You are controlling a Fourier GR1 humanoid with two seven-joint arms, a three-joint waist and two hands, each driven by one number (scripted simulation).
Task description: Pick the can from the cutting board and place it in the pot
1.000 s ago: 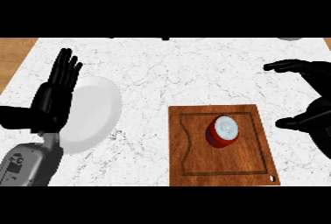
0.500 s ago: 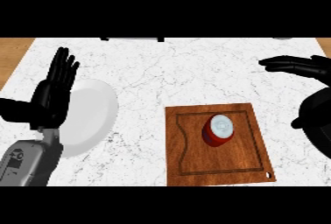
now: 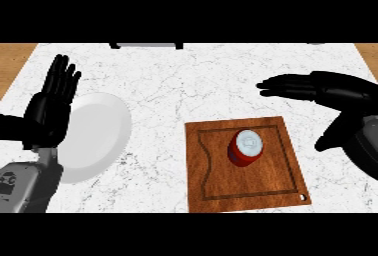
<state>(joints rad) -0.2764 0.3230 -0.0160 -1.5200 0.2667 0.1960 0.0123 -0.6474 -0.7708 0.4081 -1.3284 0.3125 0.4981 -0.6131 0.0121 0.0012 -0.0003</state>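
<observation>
**Right hand closing in on the can**

The red can [image 3: 246, 147] is seen standing upright on the wooden cutting board [image 3: 214, 185], near its upper middle and untouched. The right hand [image 3: 317, 89] is held open above and to the right of the board, fingers stretched toward the left and thumb spread below, well apart from the can. The left hand [image 3: 50, 107] is rested open at the left edge, fingers up, beside a white plate [image 3: 96, 137]. No pot is shown, apart from a dark object cut off by the top edge [image 3: 146, 45] that cannot be identified.

For a good grasp, the hand should be lowered and brought left until fingers and thumb sit on opposite sides of the can, and only then closed.

Compared with 0.5 s ago, the right hand has been moved further left and lower, toward the board; the can and board appear unmoved on the counter.
</observation>
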